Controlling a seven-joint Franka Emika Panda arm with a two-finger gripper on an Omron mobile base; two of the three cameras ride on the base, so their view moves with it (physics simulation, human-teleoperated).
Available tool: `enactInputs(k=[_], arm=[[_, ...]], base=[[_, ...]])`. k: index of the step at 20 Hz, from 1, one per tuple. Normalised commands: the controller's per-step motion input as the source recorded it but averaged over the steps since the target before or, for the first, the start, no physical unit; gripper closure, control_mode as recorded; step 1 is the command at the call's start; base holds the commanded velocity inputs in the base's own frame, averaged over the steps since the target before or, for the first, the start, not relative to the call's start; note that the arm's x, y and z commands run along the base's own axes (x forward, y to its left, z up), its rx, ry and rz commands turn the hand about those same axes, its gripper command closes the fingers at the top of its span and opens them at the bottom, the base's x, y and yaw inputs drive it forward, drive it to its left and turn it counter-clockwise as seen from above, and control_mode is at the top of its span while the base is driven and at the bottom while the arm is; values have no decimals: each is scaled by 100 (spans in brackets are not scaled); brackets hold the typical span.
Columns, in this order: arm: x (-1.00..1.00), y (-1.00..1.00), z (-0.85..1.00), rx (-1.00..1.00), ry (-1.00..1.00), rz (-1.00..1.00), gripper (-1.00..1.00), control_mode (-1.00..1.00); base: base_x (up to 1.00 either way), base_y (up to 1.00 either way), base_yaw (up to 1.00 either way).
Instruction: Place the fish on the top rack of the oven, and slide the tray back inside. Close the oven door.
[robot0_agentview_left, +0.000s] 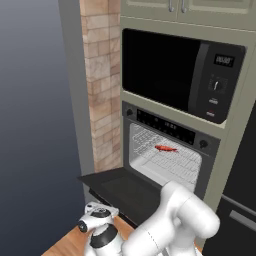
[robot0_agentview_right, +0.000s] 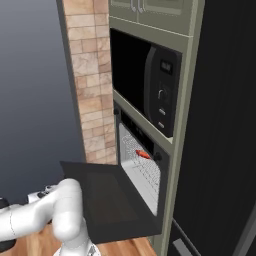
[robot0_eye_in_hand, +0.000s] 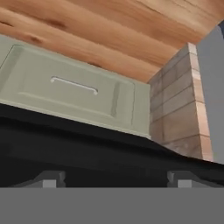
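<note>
1. One part stays hard to read: the gripper (robot0_eye_in_hand: 112, 178) shows as two small grey finger tips at the bottom of the hand view, set far apart with nothing between them, so the jaws stand wide and hold nothing.
2. In the base views the hand is tucked low beneath the oven door (robot0_agentview_left: 125, 190), and the white arm covers the door's near edge, so its handle cannot be made out.
3. The oven (robot0_agentview_left: 167, 150) sits below the microwave (robot0_agentview_left: 175, 75), its door dropped flat and open.
4. The fish (robot0_agentview_left: 165, 148) is a small, slender red-orange shape lying on the top rack (robot0_agentview_left: 170, 157), inside the oven's pale cavity, towards the rack's middle; its fine details are too small to tell.
5. The rack is a thin silver wire grid; how far it sits in cannot be judged for sure.
6. In the hand view a dark panel crosses the frame, with a pale green drawer front (robot0_eye_in_hand: 70, 87), a brick column (robot0_eye_in_hand: 179, 109) and wooden floor (robot0_eye_in_hand: 113, 26) beyond it.
7. The right base view cuts off the oven's right side behind a dark tall panel (robot0_agentview_right: 225, 125).
</note>
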Motion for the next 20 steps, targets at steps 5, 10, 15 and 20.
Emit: enactInputs(k=[5,10,15,20], arm=[[26,-100,-23,-43,-13,-25,-100,-100],[25,-100,-1,-44,-16,-26,-100,-100],[23,-100,0,-38,-17,-25,-100,-100],[39,-100,0,-33,-18,-23,-100,-100]], base=[[0,0,0],[0,0,0],[0,0,0],[0,0,0]])
